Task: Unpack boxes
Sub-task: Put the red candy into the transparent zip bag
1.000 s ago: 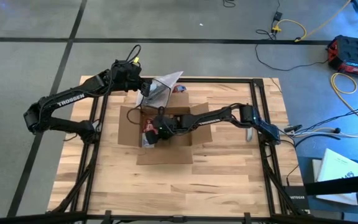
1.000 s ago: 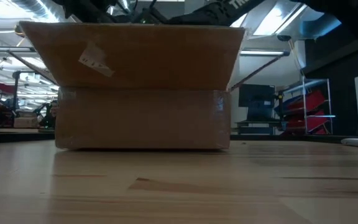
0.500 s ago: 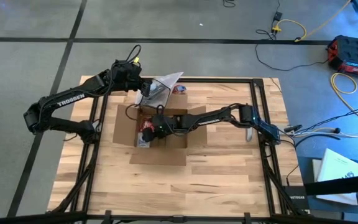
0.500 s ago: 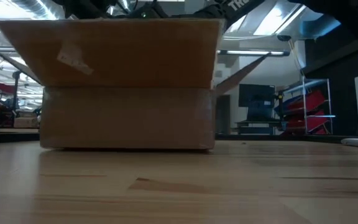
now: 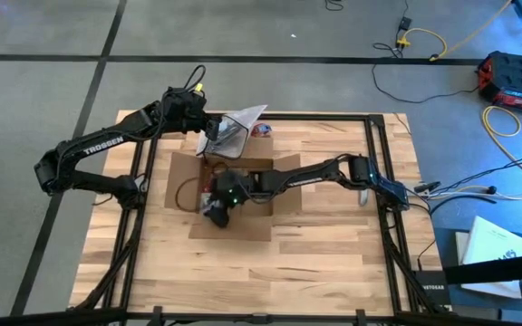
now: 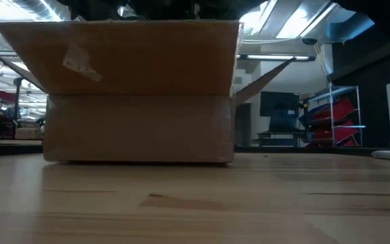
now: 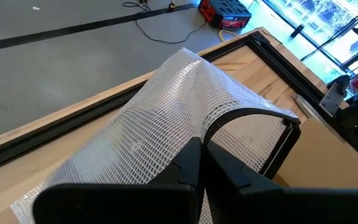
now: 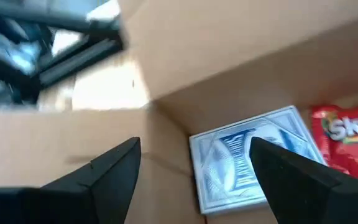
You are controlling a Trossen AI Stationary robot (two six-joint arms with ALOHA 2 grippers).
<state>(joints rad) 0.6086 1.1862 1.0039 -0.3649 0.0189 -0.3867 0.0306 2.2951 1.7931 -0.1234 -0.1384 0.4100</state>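
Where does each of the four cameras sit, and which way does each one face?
High view: overhead, looking straight down at the table; both arms show, right gripper over the cardboard box.
Low view: at tabletop height, facing the box's side.
Left wrist view: on the left arm, its shut left gripper pinching a clear mesh bag.
Right wrist view: on the right arm, looking into the box past open fingers at a blue packet and red candy bag.
High and low views share the box.
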